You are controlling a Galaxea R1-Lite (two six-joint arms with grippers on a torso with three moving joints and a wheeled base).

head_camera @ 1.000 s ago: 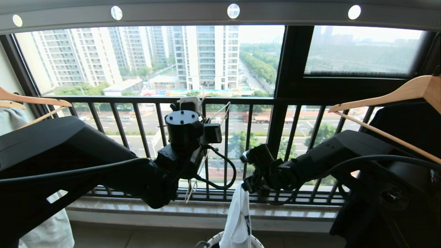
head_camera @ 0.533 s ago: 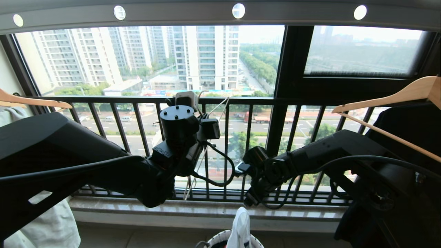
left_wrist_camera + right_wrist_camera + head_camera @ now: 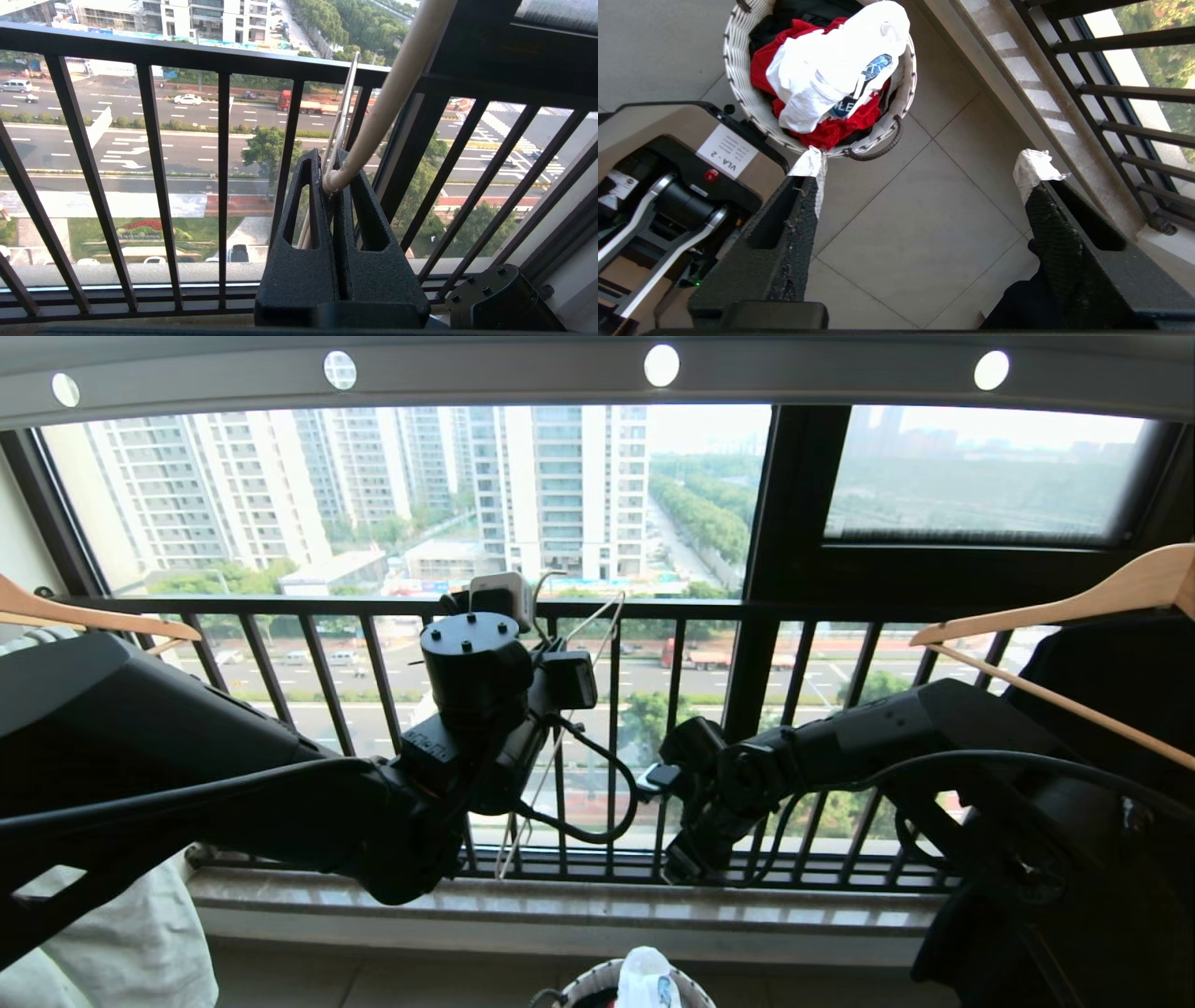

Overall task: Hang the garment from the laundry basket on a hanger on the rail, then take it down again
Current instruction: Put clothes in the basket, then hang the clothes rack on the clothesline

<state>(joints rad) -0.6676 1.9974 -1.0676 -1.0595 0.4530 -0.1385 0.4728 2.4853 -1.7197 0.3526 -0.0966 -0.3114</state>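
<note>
Right gripper (image 3: 924, 172) is hanging jaws wide apart and empty above the floor tiles, pointing down; the garment (image 3: 831, 70) is lying below and ahead of its fingertips, heaped on top of the laundry basket (image 3: 738, 93), not touching the jaws. Left gripper (image 3: 334, 186) is clamping the hanger (image 3: 387, 93) by its beige neck, fingers pinched tight on it, thin wire arms running up past the tips toward the window railing (image 3: 187, 53). Rail (image 3: 597, 378) is sitting overhead, well above both grippers, nothing of the task hanging on it. Judging progress: hanger is off the rail and in hand, shirt is back in the basket, so either the take-down is finishing or the hang hasn't started — can't tell which from this alone. Shirt itself: white, crumpled, bunched into a mound with the navy chest graphic and white lettering folded partly inward, covering most of a red garment (image 3: 831, 128) under it. Wooden hangers (image 3: 1074, 607) are flanking both sides, holding other clothes.
</note>
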